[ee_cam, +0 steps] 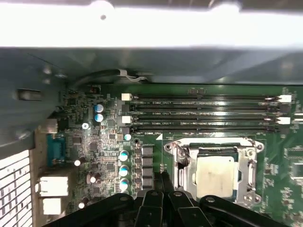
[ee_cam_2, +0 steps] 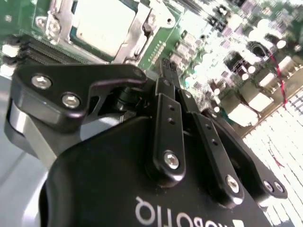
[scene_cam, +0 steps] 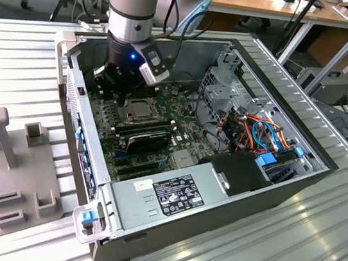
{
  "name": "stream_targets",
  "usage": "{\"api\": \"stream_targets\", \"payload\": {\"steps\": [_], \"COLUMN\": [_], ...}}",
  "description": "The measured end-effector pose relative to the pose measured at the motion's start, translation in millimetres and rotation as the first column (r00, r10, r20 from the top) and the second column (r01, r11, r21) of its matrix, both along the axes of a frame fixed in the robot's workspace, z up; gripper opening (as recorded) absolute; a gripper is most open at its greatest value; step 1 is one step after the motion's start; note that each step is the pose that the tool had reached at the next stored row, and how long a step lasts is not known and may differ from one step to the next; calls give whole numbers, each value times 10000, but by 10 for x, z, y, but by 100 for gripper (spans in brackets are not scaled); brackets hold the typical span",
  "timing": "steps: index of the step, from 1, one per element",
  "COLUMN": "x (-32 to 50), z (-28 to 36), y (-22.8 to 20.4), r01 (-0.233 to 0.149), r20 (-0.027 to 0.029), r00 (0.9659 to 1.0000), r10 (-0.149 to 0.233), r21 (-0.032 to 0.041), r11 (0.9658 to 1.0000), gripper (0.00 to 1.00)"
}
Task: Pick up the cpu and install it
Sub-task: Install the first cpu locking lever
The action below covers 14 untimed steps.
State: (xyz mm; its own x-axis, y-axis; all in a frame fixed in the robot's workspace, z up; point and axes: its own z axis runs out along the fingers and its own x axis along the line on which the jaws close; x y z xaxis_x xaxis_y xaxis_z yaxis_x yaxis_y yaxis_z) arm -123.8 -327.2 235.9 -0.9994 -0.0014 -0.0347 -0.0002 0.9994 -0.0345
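While the cpu [ee_cam: 215,176] sits in its socket frame [ee_cam: 215,168], pincer [ee_cam: 163,182] hovers just beside, fingers pinched together, empty.

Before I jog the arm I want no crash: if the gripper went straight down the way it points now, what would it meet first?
Probably bare motherboard just beside the socket frame, not the cpu; the gripper tips look offset from it, though depth is unclear.
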Motion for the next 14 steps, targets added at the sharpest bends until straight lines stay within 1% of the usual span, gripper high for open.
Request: {"api": "stream_targets", "payload": {"steps": [5, 9, 10, 11, 13, 14], "x": [-4, -4, -4, -4, -6, -7], "z": [111, 127, 128, 128, 128, 128], "y": [0, 11, 24, 70, 144, 167], "r01": [2, 4, 2, 3, 4, 4], "r20": [5, 6, 5, 6, 5, 5], "r00": [10000, 10000, 10000, 10000, 10000, 10000], "r10": [-2, -4, -2, -3, -4, -4], "r21": [2, 3, 2, 3, 2, 2], "r11": [10000, 10000, 10000, 10000, 10000, 10000], "gripper": [11, 11, 11, 11, 11, 11]}}
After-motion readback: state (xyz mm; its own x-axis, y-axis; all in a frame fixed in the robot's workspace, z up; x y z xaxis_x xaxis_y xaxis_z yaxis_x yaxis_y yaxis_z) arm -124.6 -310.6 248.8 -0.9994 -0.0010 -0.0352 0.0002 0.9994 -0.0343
